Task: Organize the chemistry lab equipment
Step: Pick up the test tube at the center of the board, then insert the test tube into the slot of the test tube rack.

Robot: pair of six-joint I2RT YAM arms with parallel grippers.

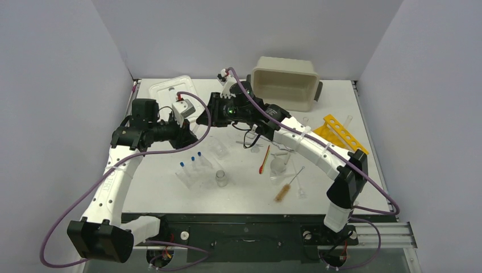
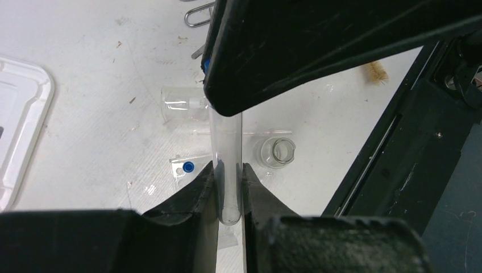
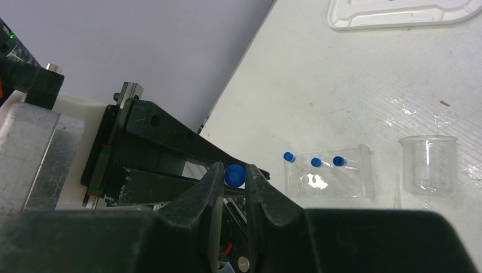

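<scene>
My left gripper (image 2: 227,170) is shut on a clear tube (image 2: 225,142), gripping it near its round bottom above the table. The tube's blue cap (image 3: 234,175) sits between my right gripper's (image 3: 234,173) fingers, which press it from both sides. In the top view the two grippers meet left of centre, left (image 1: 192,126) and right (image 1: 207,114). Below them a clear rack (image 1: 193,170) holds three blue-capped tubes (image 3: 315,162). A small glass beaker (image 1: 221,179), a brown brush (image 1: 287,187) and a red-and-yellow spatula (image 1: 264,159) lie on the table.
A beige tub (image 1: 284,82) stands at the back right and its white lid (image 1: 173,91) lies at the back left. A yellow rack (image 1: 341,133) sits at the right. Another beaker (image 3: 427,165) stands beside the clear rack. Metal tweezers (image 2: 196,17) lie farther off.
</scene>
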